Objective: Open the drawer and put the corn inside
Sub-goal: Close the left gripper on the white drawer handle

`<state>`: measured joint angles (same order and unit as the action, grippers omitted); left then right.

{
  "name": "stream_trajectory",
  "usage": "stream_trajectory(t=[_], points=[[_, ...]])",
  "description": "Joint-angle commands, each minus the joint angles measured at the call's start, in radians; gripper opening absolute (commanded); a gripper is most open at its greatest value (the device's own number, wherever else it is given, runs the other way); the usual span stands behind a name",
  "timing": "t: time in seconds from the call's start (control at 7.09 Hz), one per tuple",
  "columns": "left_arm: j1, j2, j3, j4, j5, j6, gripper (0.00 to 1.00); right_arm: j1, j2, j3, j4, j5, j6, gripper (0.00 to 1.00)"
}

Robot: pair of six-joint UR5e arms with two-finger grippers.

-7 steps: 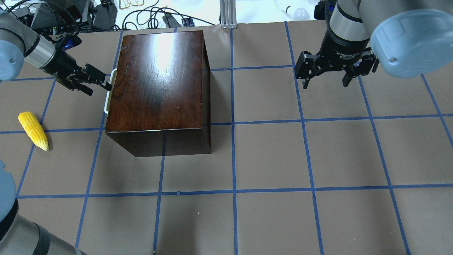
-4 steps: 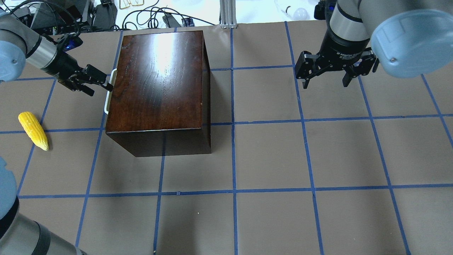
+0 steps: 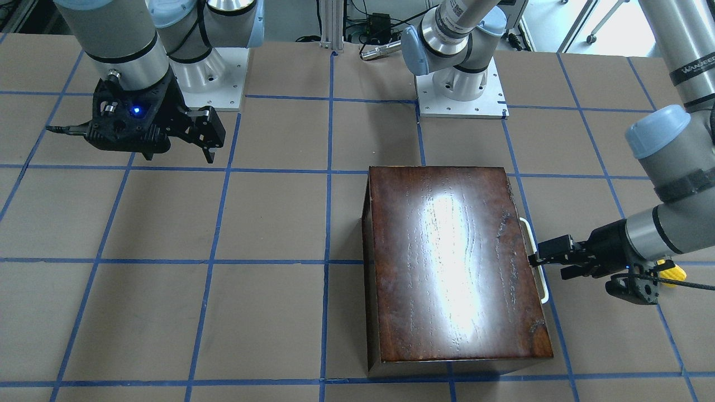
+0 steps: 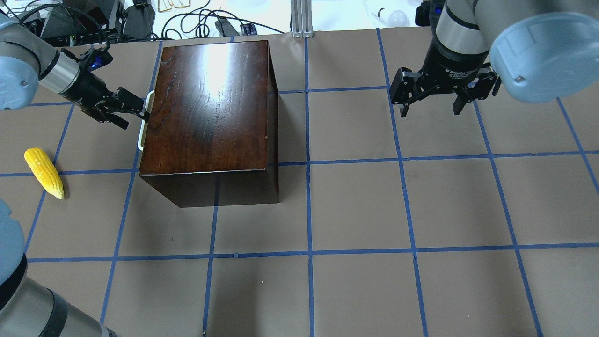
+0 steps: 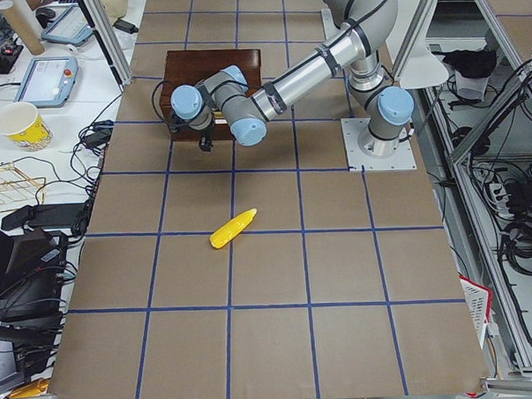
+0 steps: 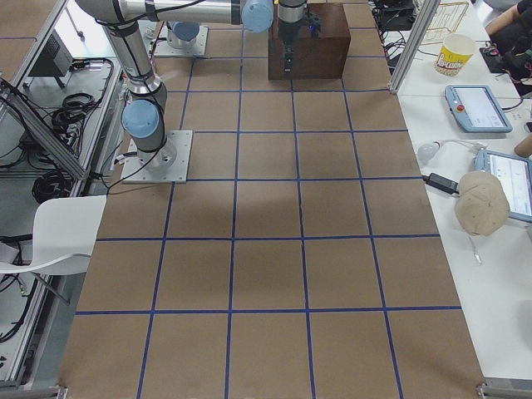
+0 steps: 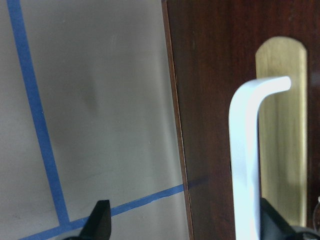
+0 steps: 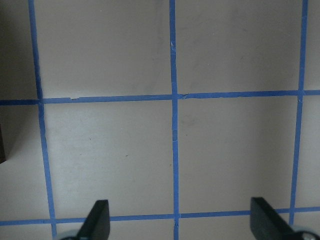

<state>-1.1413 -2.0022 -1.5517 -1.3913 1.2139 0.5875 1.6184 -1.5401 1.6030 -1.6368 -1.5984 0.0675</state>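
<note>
Starting at the left of the overhead shot: the corn (image 4: 43, 172) is just lying on the table (image 4: 355, 210), well off to the left of the box (image 4: 210, 107), with its pointy end aimed back toward the robot's side. Nothing is touching it. In the front view you only get a yellow sliver of it peeking out behind the left arm.

Next over, the left gripper (image 4: 135, 117) is reaching in sideways at the box's left face, right at the white handle (image 4: 145, 120). The wrist cam shows its fingers (image 7: 101, 220) spread wide. The handle loop sits between them, close up against the right-hand finger, so it's around the handle but not pinching it. Can't tell if that finger is actually touching.

The drawer (image 7: 210, 125) is fully in, dark front flush with the box. There's a brass plate (image 7: 280, 125) behind the handle.

The box has a glossy dark top with a big glare stripe, and sits across the blue tape (image 4: 309, 159) grid.

Far right, the right gripper (image 4: 429, 113) hangs over bare table, well away from the box, pointing down with its fingers apart and nothing in them.
</note>
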Motion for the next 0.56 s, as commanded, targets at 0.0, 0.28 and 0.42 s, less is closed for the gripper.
stream_trajectory(t=[0.0, 0.28, 0.42], points=[[0.000, -0.004, 0.002, 0.012, 0.007, 0.000, 1.00, 0.000, 0.000, 0.000, 0.000, 0.000, 0.000, 1.00], [0.002, -0.006, 0.012, 0.011, 0.013, 0.009, 1.00, 0.000, -0.001, 0.000, 0.000, 0.000, 0.000, 1.00], [0.002, -0.004, 0.013, 0.011, 0.015, 0.011, 1.00, 0.000, 0.000, 0.000, 0.000, 0.000, 0.000, 1.00]])
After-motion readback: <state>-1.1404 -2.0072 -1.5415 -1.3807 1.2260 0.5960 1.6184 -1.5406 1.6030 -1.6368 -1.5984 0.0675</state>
